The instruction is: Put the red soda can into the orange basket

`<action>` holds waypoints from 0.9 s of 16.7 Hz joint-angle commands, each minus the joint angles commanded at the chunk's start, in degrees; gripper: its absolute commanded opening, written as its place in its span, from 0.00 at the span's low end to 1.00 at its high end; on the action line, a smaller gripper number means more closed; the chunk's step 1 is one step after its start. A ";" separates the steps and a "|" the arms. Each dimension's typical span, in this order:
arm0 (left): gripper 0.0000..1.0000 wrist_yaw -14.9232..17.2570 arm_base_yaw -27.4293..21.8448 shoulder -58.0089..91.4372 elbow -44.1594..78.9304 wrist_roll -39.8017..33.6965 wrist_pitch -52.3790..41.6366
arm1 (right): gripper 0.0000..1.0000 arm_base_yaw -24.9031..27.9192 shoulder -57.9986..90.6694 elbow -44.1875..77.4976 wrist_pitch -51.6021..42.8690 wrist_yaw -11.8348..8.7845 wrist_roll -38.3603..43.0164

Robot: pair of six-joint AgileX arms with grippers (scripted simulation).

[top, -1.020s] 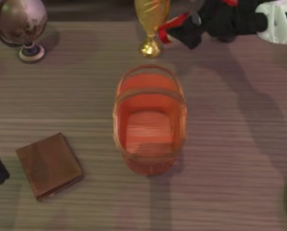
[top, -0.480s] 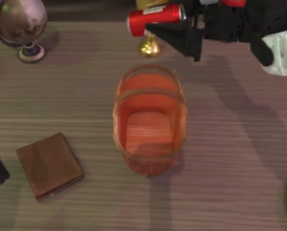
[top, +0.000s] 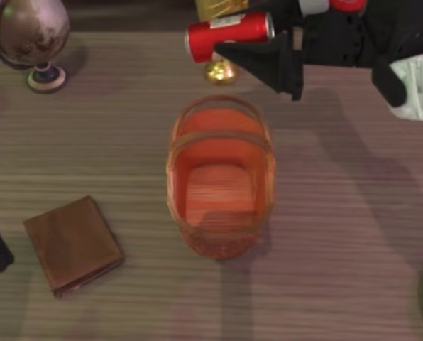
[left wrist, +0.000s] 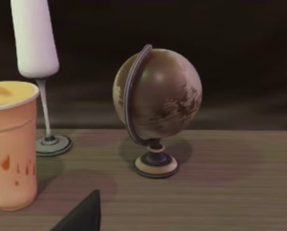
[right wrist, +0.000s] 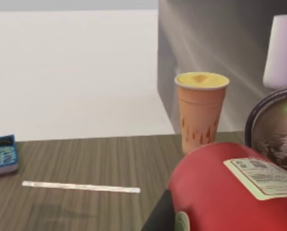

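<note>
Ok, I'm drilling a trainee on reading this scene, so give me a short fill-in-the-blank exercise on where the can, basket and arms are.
1. The right gripper holds the red soda can lying on its ____.
2. In the top view, the can is above the table beyond the orange basket, in front of a ____ trophy.
3. The basket holds ____.
4. The brown book lies to the basket's ____.

Missing words: side; gold; nothing; left

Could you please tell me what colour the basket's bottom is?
The orange basket has an orange-red bottom, seen best in the top view.
</note>
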 joint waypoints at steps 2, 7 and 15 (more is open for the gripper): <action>1.00 0.00 0.00 0.00 0.00 0.00 0.00 | 0.00 0.08 0.93 -0.23 0.95 -0.08 -0.01; 1.00 0.00 0.00 0.00 0.00 0.00 0.00 | 0.00 0.31 9.08 -2.76 12.17 0.08 -0.22; 1.00 0.00 0.00 0.00 0.00 0.00 0.00 | 0.08 0.59 13.71 -4.62 18.05 0.19 -0.31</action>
